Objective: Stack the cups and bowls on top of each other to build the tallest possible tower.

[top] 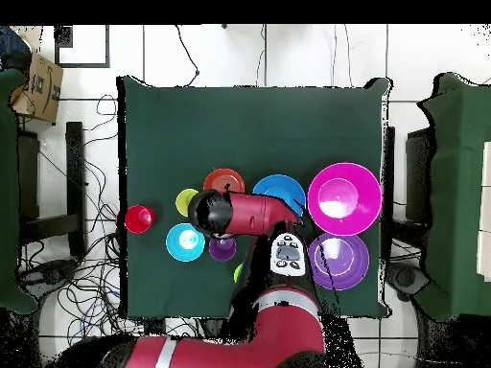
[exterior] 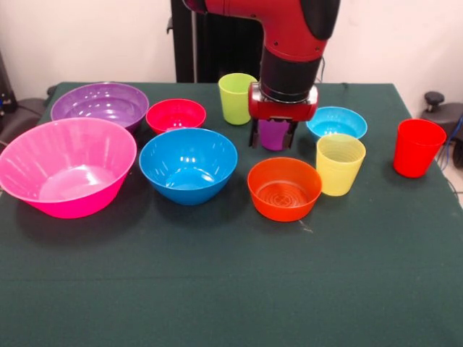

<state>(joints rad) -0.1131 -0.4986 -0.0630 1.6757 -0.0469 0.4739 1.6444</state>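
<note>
Frontally: my gripper (exterior: 273, 139) has its fingers (exterior: 255, 135) grasping the translucent purple cup (exterior: 273, 134), orange bowl (exterior: 284, 189) just before them, light blue bowl (exterior: 336, 121) beside.

Overhead: purple cup (top: 222, 248) shows beside my arm (top: 245, 213); fingers hidden; no tower stands.

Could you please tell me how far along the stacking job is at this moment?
Nothing is stacked yet: every bowl and cup stands alone on the table. In hand: the gripper is down at the purple cup, fingers on either side of it; a firm grip can't be confirmed. Left: all the stacking, including the blue bowl meant as base.
</note>
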